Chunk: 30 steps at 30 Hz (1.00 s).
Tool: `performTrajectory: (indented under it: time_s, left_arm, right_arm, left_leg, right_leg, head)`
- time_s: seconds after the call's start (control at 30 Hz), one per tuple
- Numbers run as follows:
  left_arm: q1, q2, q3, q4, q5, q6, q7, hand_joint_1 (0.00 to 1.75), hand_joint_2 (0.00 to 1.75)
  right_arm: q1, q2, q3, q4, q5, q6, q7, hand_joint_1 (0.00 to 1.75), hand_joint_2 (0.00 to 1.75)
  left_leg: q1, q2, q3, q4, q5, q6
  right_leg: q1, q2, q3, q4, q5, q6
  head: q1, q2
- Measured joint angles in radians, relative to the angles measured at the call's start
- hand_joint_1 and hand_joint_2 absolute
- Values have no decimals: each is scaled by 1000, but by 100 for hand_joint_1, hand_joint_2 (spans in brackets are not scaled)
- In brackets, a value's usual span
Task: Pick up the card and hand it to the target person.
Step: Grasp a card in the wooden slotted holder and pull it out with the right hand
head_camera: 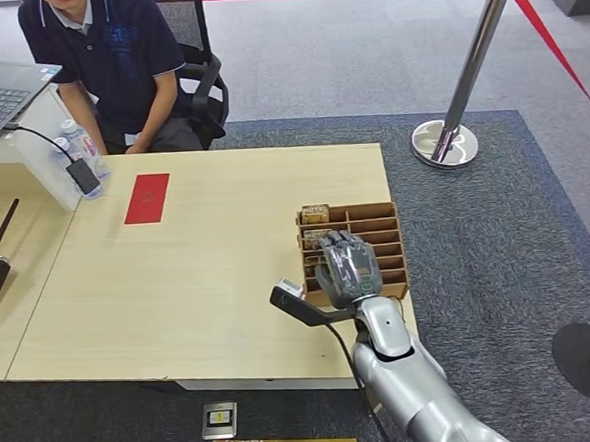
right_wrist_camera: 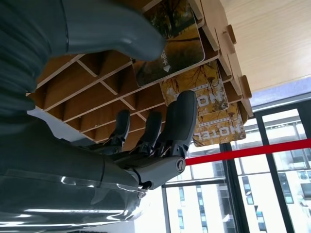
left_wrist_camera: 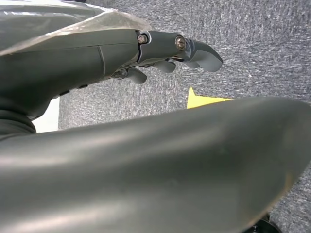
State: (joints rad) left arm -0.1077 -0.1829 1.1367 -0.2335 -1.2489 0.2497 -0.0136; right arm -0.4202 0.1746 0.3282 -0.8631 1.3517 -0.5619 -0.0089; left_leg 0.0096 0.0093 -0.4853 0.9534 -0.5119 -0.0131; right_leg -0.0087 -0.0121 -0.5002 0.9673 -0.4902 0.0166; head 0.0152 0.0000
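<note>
Surface spans head view, person seated at its 11 o'clock edge, likely card's recipient

Wooden slotted rack near surface's 4 o'clock corner, within right arm's reach

Right robot hand sits over rack's near rows, fingers spread, thumb apart, gripping nothing; posed for pinch

Left robot hand hangs over carpet, fingers extended, empty, idle

Card upright in slot at rack's 9 o'clock side, thumb beside it; not yet held
</note>
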Motion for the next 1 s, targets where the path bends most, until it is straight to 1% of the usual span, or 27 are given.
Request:
performTrajectory:
  time_s: [0.63,0.73,0.77,0.87,0.9,1.0]
  left_arm:
    - [0,0,-17,0,-16,-4,2,0,0]
    - [0,0,-18,0,-18,-5,5,0,0]
    - [0,0,-18,0,-18,-6,6,0,0]
    - [0,0,-18,0,-20,-6,7,0,0]
    - [0,0,-18,0,-20,-6,8,0,0]
    - [0,1,-18,0,-22,-6,9,0,0]
  right_arm:
    - [-17,-2,-26,50,2,-4,9,89,175]
    - [-16,-2,-31,51,3,-4,9,93,175]
    - [-16,-2,-31,51,3,-4,9,103,175]
    - [-17,-2,-32,55,7,-4,9,159,175]
    - [-18,-2,-32,57,8,-5,7,171,175]
    - [-19,-1,-32,59,10,-8,1,175,175]
  left_leg:
    - [0,0,0,0,0,0]
    - [0,0,0,0,0,0]
    - [0,0,0,0,0,0]
    - [0,0,0,0,0,0]
    - [0,0,0,0,0,0]
    - [0,0,1,0,0,0]
  right_leg:
    - [0,0,0,0,0,0]
    - [0,0,0,0,0,0]
    - [0,0,0,0,0,0]
    - [0,0,0,0,0,0]
    - [0,0,0,0,0,0]
    - [0,0,0,0,0,0]
  head:
    - [0,0]
    - [0,0]
    - [0,0]
    - [0,0]
    - [0,0]
    - [0,0]
